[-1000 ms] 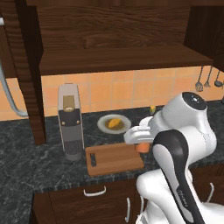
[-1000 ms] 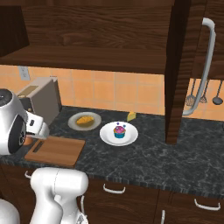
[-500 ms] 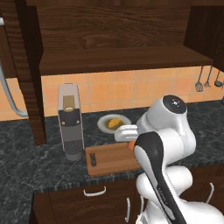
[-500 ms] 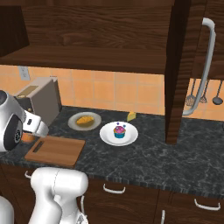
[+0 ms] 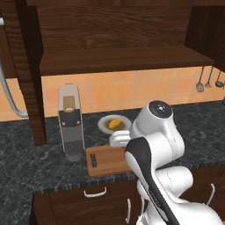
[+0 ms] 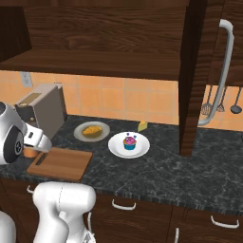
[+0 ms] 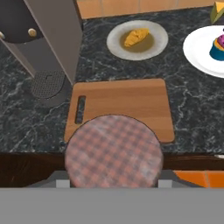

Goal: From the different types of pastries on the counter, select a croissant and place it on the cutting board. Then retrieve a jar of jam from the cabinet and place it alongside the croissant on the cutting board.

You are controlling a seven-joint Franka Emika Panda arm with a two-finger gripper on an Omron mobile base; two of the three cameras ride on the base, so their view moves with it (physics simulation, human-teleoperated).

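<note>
Now our gripper [image 7: 113,186] is clamped on the jam jar [image 7: 113,151], held above the near edge of the cutting board [image 7: 127,98]. Meanwhile the croissant [image 7: 136,36] sits on its grey plate [image 7: 114,43] behind the board, beside the coffee machine [image 7: 48,39].

One croissant [image 7: 136,37], one cupcake [image 6: 129,142], two plates [image 6: 76,133], one cutting board [image 7: 127,100], seemingly one jar [image 7: 113,151].

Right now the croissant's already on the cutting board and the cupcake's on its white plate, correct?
Not quite. The croissant sits on its grey plate behind the cutting board, whose visible surface is bare in the hand view. The cupcake is on its white plate.
</note>
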